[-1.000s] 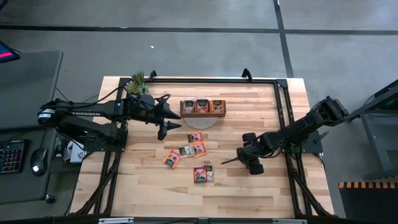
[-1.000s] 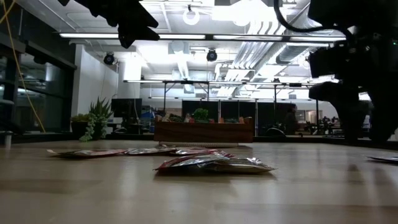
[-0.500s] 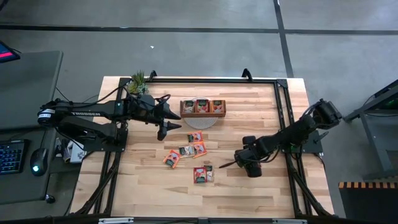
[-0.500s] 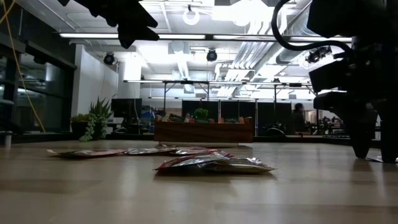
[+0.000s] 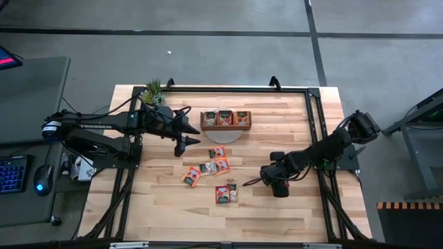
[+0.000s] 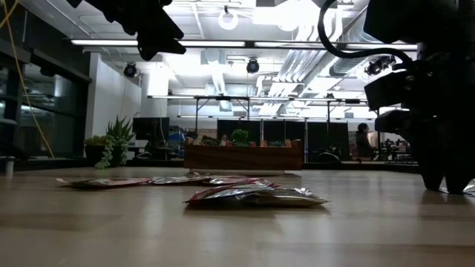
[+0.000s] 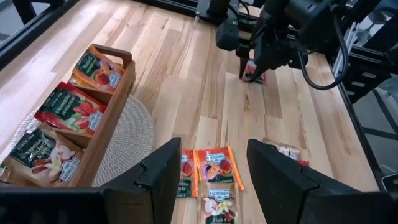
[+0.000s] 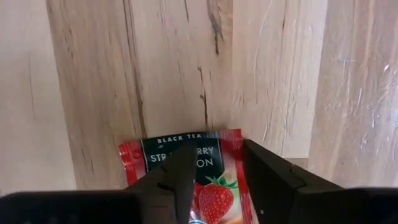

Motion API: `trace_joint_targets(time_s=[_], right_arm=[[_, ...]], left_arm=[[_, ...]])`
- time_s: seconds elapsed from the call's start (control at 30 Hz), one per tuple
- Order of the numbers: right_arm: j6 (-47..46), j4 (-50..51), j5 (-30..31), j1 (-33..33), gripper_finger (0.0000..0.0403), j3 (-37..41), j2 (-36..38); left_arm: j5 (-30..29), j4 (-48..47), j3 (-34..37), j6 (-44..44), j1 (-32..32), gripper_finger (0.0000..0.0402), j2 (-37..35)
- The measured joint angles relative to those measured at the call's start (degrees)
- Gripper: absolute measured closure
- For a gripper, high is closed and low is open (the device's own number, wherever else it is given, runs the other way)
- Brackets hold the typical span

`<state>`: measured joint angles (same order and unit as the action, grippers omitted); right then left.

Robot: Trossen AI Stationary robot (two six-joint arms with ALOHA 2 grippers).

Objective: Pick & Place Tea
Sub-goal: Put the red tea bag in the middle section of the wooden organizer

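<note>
Left wrist view: tray (image 7: 106,134) holds sachets (image 7: 71,109) — right gripper (image 8: 214,171) straddles strawberry sachet (image 8: 214,186), grip unclear; left gripper (image 7: 211,168) unclenched.

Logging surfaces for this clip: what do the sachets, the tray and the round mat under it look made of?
Sachets: glossy printed foil or plastic, judging by the crinkled, shiny edges. Tray: brown wood with visible grain, matte finish. Mat: pale woven fibre, probably cotton or rope, coiled in rings.
</note>
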<state>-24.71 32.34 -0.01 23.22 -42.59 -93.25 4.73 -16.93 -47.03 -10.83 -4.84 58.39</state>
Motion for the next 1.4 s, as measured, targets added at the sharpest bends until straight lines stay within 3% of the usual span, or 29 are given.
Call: trace_joint_targets(time_s=[0.4,0.63,0.93,1.4], right_arm=[[-2.3,-1.3,-1.2,0.0,0.0397,0.0,0.0],[-6.1,-2.6,1.1,-1.1,0.0402,0.7,3.8],[-7.4,-8.7,9.2,-5.3,0.0403,0.7,10.3],[-3.2,-39.2,21.5,-19.5,0.0403,0.5,12.0]], left_arm=[[0.0,0.0,0.0,0.0,0.0,0.022,0.0],[0.0,0.0,0.0,0.0,0.0,0.022,0.0],[0.0,0.1,0.0,-0.2,0.0,0.022,0.0],[-0.1,0.1,0.0,-1.5,0.0,0.022,0.0]])
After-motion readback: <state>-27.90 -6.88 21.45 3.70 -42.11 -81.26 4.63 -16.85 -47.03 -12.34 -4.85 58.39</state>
